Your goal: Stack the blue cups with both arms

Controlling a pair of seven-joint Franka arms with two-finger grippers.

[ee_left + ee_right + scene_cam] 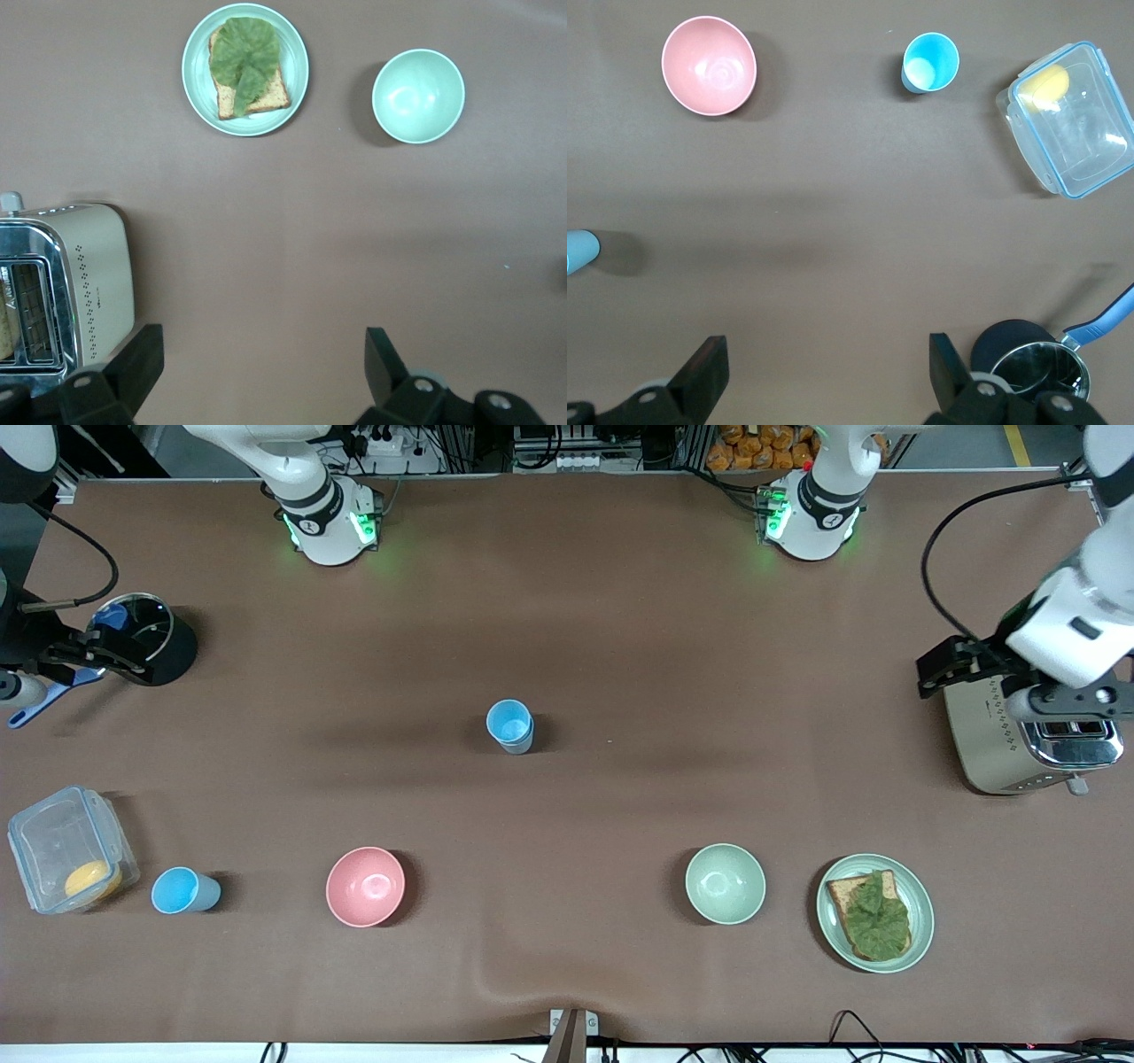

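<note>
Currently both tools are released and holding nothing. Left tool [261,376] hangs over the bench [620,646] at the left arm's end, next to the toaster [1032,744]; fingers [133,367] spread wide in the left wrist view, bare bench between them. Right tool [828,376] hangs over the right arm's end of the bench, by the black pot [146,638] with the blue handle; fingers [704,372] also spread wide, nothing between them. Both arms are out at the bench ends, the left one moving, the right one still, well apart from the cups. Blue cup one [510,726] stands upright near the bench centre, alone, about midway between the two arm bases and nearer the front camera than both; the right wrist view catches just its edge. Blue cup two [182,891] stands upright near the front edge toward the right arm's end, just beside the clear lidded container [66,850] with a yellow item inside, mouth facing up. The cups are well apart, not stacked. Pink bowl [365,886] sits along the same front row, between cup two and the green bowl [725,883]. Green plate [875,912] with toast and a lettuce leaf sits beside the green bowl, toward the left arm's end, nearer the front edge than the toaster.
</note>
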